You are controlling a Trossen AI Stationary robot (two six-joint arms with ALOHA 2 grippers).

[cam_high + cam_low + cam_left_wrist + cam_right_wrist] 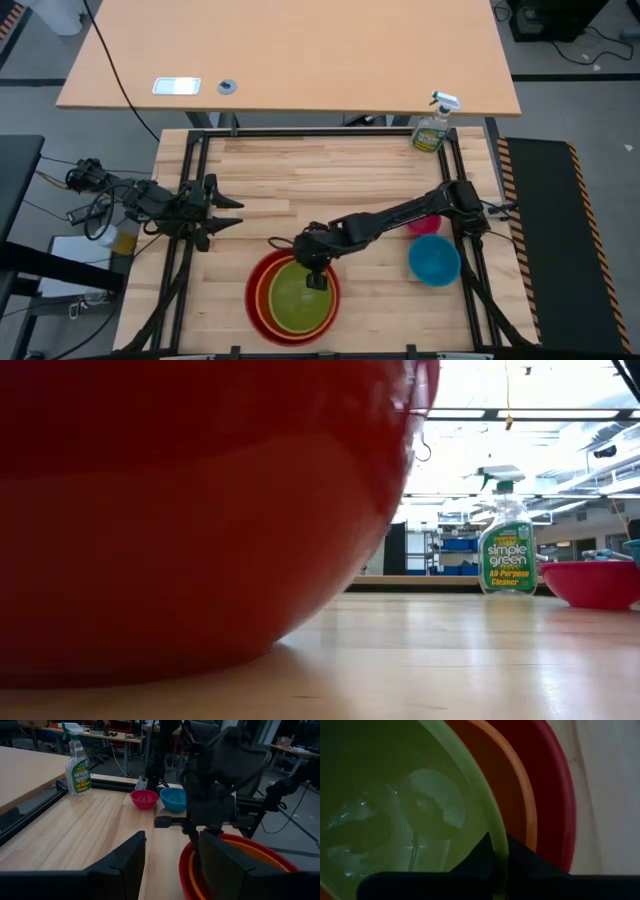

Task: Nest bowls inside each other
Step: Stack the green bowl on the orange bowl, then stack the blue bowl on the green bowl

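The green bowl [298,302] lies inside the orange bowl [521,805], which sits in the red bowl [254,298] near the table's front edge. My right gripper [317,279] reaches down over the stack's far rim and is shut on the green bowl [395,795]. The blue bowl [434,260] and the pink bowl [425,224] stand apart at the right, each on its base. My left gripper [225,212] hovers open at the table's left side, clear of everything. My right gripper pinches the green bowl's rim [495,837] on its far side, one finger inside the bowl and one outside. The fingers slant down from the table's far right. The bowl is tilted within the orange bowl; whether it rests there I cannot tell.
A green spray bottle [432,128] stands at the far right corner. A black frame rail [300,133] runs around the tabletop. Bare wood lies between the stack and the far edge. The red bowl [200,510] fills most of the low view.
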